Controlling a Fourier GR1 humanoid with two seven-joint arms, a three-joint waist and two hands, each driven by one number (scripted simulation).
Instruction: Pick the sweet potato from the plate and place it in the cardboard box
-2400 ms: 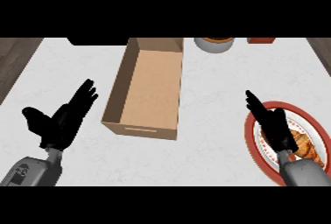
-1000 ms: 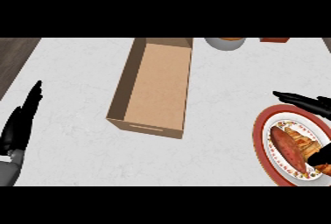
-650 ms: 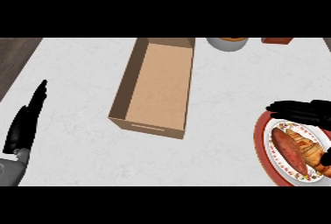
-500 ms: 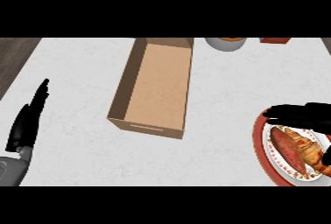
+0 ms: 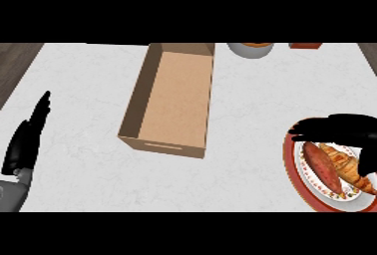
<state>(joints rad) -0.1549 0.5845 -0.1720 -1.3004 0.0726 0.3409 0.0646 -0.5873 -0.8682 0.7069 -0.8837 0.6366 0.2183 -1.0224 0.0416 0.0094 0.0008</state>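
Observation:
The sweet potato (image 5: 322, 166), dark red and oblong, lies on the left half of a red-rimmed plate (image 5: 293, 172) at the right edge, next to a golden croissant (image 5: 355, 168). My right hand (image 5: 337, 128) hovers over the plate's far rim, just beyond the sweet potato, its fingers stretched leftward and holding nothing. The open cardboard box (image 5: 174, 97) stands in the middle of the counter, long side running away from me, with nothing inside. My left hand (image 5: 26, 140) rests open at the left edge, fingers up and seen edge-on.
A grey bowl (image 5: 250, 49) and a small reddish-brown object (image 5: 305, 46) sit at the counter's far edge, right of the box. White counter (image 5: 250, 104) lies between the box and the plate. A dark floor strip borders the counter's left side.
My right hand has come in lower over the plate's far rim and turned its fingers to the left. The left hand has moved out to the left and turned edge-on. The sweet potato has stayed on the plate.

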